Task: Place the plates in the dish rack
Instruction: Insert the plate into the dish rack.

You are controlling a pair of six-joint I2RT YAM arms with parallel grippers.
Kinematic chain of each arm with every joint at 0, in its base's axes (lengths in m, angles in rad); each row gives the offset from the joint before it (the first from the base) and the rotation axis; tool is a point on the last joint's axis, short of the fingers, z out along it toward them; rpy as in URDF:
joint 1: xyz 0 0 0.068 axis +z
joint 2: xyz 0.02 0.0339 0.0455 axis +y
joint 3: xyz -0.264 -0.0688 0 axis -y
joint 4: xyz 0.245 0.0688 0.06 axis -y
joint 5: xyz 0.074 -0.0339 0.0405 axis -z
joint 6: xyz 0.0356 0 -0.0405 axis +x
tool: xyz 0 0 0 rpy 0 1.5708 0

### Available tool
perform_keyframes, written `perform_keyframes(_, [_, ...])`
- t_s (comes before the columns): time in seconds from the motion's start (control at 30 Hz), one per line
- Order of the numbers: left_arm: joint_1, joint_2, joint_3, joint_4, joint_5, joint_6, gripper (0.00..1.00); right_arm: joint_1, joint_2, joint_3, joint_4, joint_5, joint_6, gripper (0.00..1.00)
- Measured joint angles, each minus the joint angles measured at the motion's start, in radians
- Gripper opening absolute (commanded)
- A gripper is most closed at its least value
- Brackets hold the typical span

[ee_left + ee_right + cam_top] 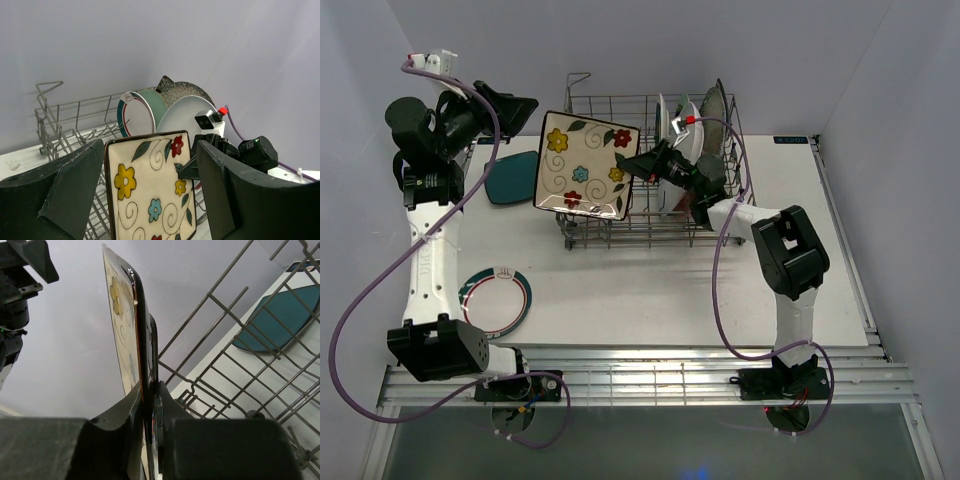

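Note:
A square floral plate hangs upright over the left end of the dish rack. My right gripper is shut on the plate's right edge, and in the right wrist view the plate's rim is pinched between its jaws. My left gripper is open, up and to the left of the plate and apart from it. From the left wrist the floral plate shows beyond the spread fingers. Round plates stand in the rack's right end. A teal plate and a white rimmed plate lie on the table.
The rack's tall wire sides rise close beside my right gripper. A speckled plate and a white plate lean at the rack's far end. The table's slatted front edge runs between the arm bases.

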Motion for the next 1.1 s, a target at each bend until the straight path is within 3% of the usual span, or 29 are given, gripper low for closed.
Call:
perform_keyframes(0.37, [0.000,-0.103,-0.027,-0.037,-0.061,0.097,0.88,-0.011,-0.029,0.005,-0.070,0.021,-0.016,0.08])
perform_keyframes(0.77, [0.000,-0.188,-0.169,-0.065,-0.119,0.177,0.89,-0.024,-0.077,0.055,-0.210,0.087,-0.074,0.08])
perform_keyframes(1.1, [0.000,-0.197,-0.207,-0.069,-0.129,0.200,0.90,-0.023,-0.077,0.106,-0.269,0.117,-0.039,0.08])
